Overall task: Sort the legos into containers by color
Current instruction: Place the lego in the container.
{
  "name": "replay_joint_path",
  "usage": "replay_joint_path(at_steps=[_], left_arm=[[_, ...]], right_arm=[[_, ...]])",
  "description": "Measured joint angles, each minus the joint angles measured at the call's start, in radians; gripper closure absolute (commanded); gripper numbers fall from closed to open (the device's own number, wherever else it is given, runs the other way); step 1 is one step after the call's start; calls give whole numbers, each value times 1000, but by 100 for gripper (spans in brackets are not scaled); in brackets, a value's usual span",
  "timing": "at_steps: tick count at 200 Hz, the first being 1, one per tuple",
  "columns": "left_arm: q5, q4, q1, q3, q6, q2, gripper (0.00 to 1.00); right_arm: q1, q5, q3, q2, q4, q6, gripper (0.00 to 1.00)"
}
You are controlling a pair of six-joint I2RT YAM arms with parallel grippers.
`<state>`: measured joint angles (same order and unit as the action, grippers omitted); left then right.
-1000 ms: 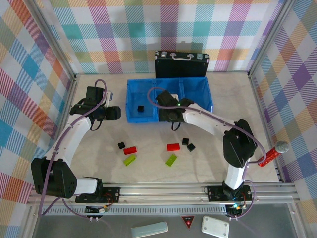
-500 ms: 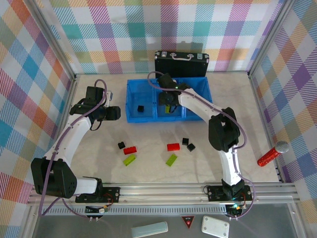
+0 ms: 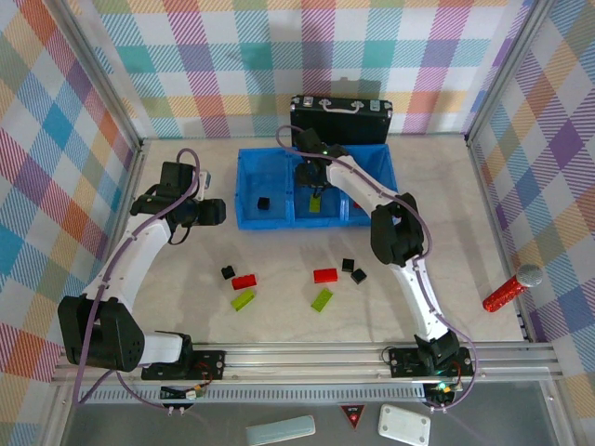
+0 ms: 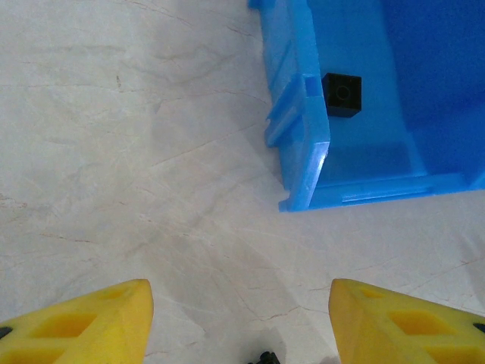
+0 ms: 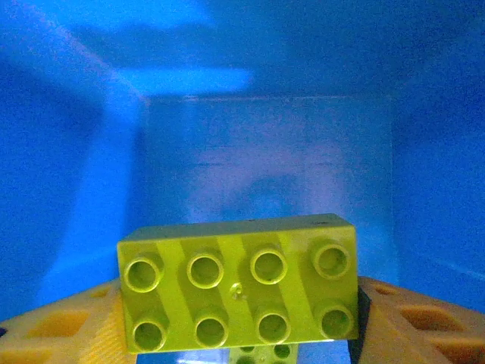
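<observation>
My right gripper is shut on a lime-green lego, studs toward the camera, held across its yellow fingers low inside the middle compartment of the blue containers bin. Part of another green lego peeks out beneath it. From above, the right gripper reaches into the bin, with the green lego at its tip. A black lego lies in the left compartment. My left gripper hangs open over bare table, left of the bin's wall.
Loose on the table lie black legos, red ones and green ones. A black briefcase stands behind the bin. A red-and-silver stick lies at the right wall.
The right arm has swung from the bin's front edge farther back over the middle compartment, carrying the green lego. The left arm has stayed still.
</observation>
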<state>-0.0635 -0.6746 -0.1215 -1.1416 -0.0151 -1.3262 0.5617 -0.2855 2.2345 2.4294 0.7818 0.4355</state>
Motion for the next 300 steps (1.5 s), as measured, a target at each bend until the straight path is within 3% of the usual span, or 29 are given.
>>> replay_joint_path(at_steps=[103, 173, 227, 300], left_arm=[[-7, 0, 1, 0, 0, 0, 37], [-7, 0, 1, 0, 0, 0, 37], [-7, 0, 1, 0, 1, 0, 37], [-6, 1, 1, 0, 24, 0, 37]], right_arm=[[-12, 14, 14, 90, 6, 0, 35], [-12, 20, 16, 92, 7, 2, 27], [-12, 30, 19, 89, 29, 1, 27], [-9, 38, -20, -98, 50, -4, 28]])
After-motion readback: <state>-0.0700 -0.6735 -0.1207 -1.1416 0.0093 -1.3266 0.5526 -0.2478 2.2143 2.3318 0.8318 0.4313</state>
